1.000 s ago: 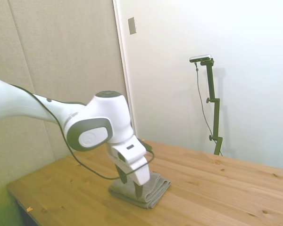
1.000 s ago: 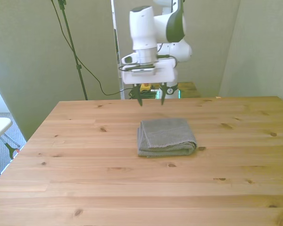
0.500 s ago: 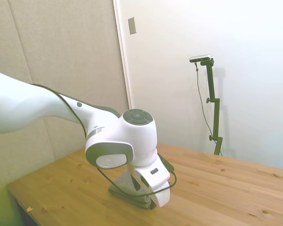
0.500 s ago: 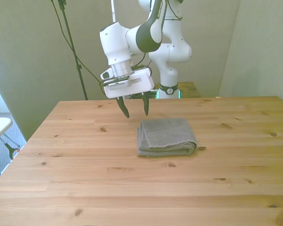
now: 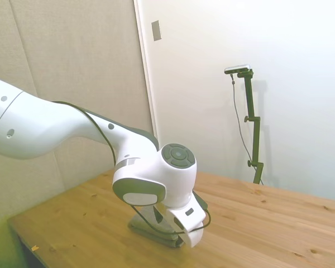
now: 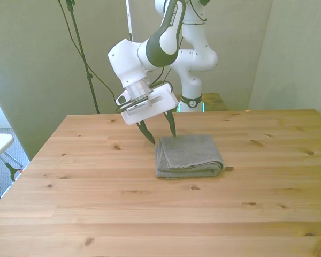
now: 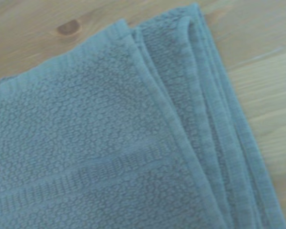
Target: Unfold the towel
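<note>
Front view | claw [image 6: 160, 132] spread | over towel [image 6: 188, 155] far-left corner

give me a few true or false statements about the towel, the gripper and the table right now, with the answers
1. The towel lies folded in layers on the table. True.
2. The gripper is shut on a corner of the towel. False: its fingers stand apart in the front view and hold nothing.
3. The gripper hangs by the towel's corner nearest the front view's left and far edge. True.
4. The towel is spread out flat in a single layer. False: the wrist view shows several stacked edges along one side.
5. The towel is bright red. False: it is plain grey.
</note>
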`<act>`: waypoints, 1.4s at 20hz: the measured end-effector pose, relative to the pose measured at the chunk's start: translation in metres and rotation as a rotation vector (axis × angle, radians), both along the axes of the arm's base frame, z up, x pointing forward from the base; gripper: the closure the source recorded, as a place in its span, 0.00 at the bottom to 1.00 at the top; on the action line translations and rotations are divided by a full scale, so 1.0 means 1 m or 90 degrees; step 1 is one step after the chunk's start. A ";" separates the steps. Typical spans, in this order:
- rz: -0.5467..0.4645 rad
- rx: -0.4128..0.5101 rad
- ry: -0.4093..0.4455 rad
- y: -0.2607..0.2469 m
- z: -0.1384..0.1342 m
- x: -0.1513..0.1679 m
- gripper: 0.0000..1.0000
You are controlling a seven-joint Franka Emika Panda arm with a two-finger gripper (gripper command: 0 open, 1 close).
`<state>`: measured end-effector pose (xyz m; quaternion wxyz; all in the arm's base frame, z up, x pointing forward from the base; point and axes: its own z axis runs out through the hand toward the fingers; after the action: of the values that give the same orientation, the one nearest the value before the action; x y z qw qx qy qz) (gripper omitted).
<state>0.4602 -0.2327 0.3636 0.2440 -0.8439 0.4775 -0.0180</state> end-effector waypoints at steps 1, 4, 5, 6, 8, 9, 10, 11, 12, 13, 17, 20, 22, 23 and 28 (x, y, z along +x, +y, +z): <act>0.004 0.003 0.000 0.001 0.001 0.000 0.00; 0.009 0.005 -0.004 0.002 0.007 0.000 0.00; 0.011 0.007 -0.004 0.003 0.008 0.000 0.00; 0.013 0.007 -0.003 0.003 0.007 0.001 1.00; 0.016 0.007 -0.002 0.004 0.005 0.002 0.00; 0.018 0.007 -0.001 0.005 0.005 0.003 1.00; 0.019 0.006 -0.001 0.005 0.004 0.005 1.00; 0.021 0.006 0.001 0.006 0.003 0.006 1.00; 0.022 0.006 0.002 0.007 0.002 0.007 1.00; 0.024 0.006 0.002 0.007 0.002 0.008 1.00; 0.029 0.007 0.003 0.008 -0.001 0.011 1.00; 0.032 0.007 0.004 0.009 -0.002 0.010 1.00; 0.032 0.007 0.004 0.009 -0.002 0.010 1.00; 0.033 0.007 0.004 0.009 -0.002 0.010 1.00; 0.033 0.006 0.003 0.009 -0.002 0.010 1.00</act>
<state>0.4705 -0.2239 0.3613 0.2473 -0.8549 0.4560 -0.0070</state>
